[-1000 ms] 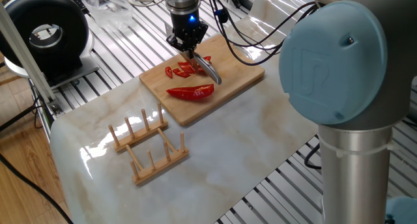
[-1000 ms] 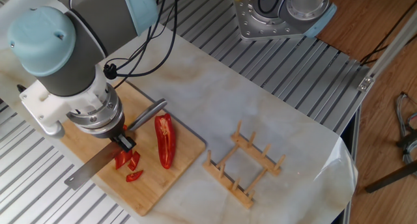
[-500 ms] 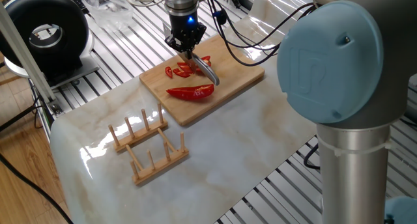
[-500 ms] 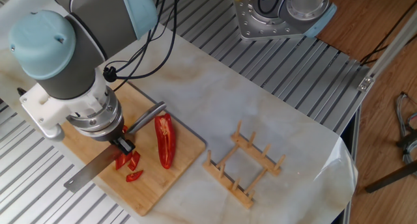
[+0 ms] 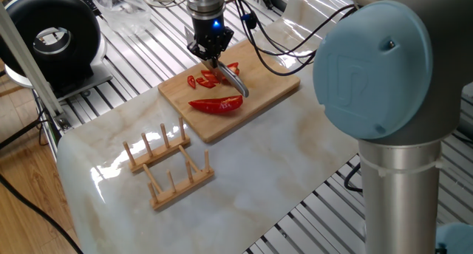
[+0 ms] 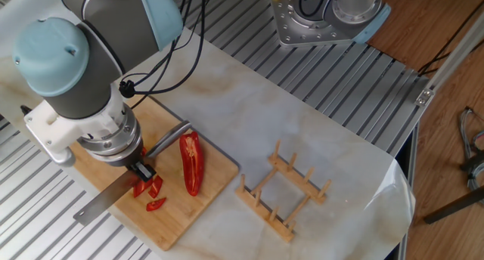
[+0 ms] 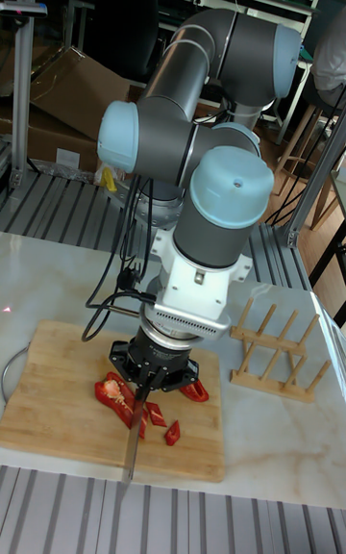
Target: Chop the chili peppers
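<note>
Tall fixed view shows the chili peppers on a wooden cutting board, cut red pieces clustered under the wrist, which hides part of them. Its gripper is clamped on a knife whose blade points toward the board's near edge. One fixed view adds what is hidden there: a long uncut pepper half lying just beside the slices, nearer the wooden dish rack. From the other fixed view the blade runs past the board's edge, the metal handle angling toward the pepper half. The rack stands close beside the board on the marble tabletop.
</note>
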You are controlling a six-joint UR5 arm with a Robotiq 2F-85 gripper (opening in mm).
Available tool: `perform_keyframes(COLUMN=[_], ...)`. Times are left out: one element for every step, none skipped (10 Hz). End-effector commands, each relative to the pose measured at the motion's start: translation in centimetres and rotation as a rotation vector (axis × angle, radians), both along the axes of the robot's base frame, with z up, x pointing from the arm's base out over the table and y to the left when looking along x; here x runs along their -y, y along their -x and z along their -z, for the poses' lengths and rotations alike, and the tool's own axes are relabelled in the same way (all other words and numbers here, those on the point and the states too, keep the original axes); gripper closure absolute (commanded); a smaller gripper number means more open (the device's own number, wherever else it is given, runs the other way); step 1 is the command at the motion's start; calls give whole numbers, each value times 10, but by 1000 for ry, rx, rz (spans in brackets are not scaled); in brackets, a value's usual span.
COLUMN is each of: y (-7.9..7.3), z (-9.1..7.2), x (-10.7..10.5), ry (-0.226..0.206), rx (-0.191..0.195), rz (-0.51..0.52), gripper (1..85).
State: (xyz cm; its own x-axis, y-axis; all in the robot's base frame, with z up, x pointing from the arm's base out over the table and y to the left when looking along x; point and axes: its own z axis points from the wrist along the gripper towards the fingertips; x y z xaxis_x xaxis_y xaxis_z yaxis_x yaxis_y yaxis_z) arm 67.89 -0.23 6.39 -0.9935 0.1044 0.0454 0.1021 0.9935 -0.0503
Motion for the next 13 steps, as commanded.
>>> perform_keyframes(y=[-4,-5,-7,-9,-8,-7,-5,-1,1,2,3,3,4], z=[0,0,2,4,6,7,6,0,-7,-8,-3,5,10], x=[-1,0,2,4,5,5,3,1,-2,-6,-6,-3,0], ry=[-12,-10,-5,-5,-3,-5,-7,-3,2,-8,-14,-23,-28], rx=[13,19,28,35,36,32,18,-6,-22,-31,-36,-32,-26], rz=[-13,-22,-35,-43,-45,-45,-45,-52,-65,-69,-82,-94,-103], gripper=[843,843,843,843,843,843,843,843,843,843,843,843,843])
